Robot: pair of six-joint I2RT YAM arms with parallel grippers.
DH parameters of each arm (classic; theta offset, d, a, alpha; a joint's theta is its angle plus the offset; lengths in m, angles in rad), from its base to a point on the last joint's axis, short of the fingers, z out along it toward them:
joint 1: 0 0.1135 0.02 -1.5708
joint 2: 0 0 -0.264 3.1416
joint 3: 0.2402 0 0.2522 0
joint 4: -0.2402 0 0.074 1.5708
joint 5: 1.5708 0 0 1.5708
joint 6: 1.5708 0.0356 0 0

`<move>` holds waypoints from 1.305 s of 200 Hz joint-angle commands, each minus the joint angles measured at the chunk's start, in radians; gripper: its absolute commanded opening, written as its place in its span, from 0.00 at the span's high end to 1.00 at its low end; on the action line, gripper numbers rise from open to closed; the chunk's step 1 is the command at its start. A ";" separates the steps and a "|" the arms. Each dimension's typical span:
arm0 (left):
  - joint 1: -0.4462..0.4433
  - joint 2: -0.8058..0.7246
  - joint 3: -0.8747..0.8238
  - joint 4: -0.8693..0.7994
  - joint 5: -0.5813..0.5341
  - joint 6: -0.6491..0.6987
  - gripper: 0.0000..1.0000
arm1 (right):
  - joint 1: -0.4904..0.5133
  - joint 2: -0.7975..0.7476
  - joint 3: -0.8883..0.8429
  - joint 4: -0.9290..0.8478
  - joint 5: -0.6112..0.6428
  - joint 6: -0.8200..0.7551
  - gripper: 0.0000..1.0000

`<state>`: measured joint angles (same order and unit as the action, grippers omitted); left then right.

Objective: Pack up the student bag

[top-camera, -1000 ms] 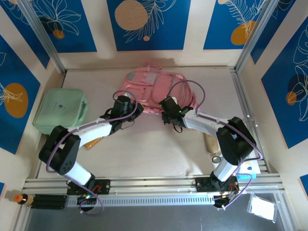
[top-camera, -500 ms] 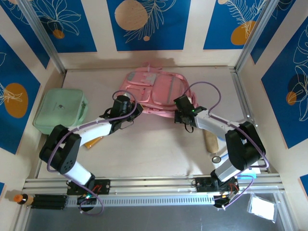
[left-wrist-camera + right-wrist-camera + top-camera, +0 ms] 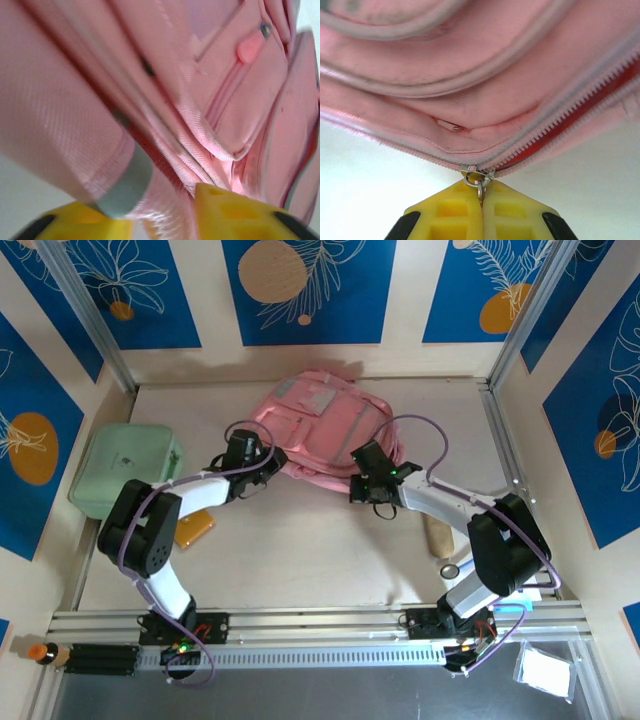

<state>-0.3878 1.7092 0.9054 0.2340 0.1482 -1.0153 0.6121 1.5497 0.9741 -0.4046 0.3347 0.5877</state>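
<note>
One pale worktop point(image 3: 320, 550) carries everything. At its far side, about the middle, lies the pink bag point(image 3: 325, 425), flat, with one long edge toward the arms. A mint-green case point(image 3: 125, 472) lies at the left side, well apart from the bag. Both arms reach to the near edge of the bag. The left pincer point(image 3: 272, 460) is at the left end of this edge. In the left wrist view its yellow fingers point(image 3: 235, 210) stand spread, and folds of pink fabric and a grey-edged flap point(image 3: 127, 182) lie between them. The right pincer point(image 3: 358, 478) is further right on the same edge. In the right wrist view its fingers are pressed together and pinch the small metal zip pull point(image 3: 479, 181). From this pull the zip point(image 3: 560, 117) runs up to the right, with red showing between its rows of teeth. An orange flat thing point(image 3: 192, 528) lies just beside the left arm, and a wooden piece point(image 3: 437, 535) just beside the right arm.
</note>
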 commanded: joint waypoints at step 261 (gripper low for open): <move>-0.022 0.063 -0.189 0.337 0.087 -0.312 0.68 | 0.159 0.267 0.336 -0.056 -0.191 0.058 1.00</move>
<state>-0.4030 1.7538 0.6914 0.5583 0.2344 -1.3258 0.7658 1.8557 1.3220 -0.3920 0.0566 0.6697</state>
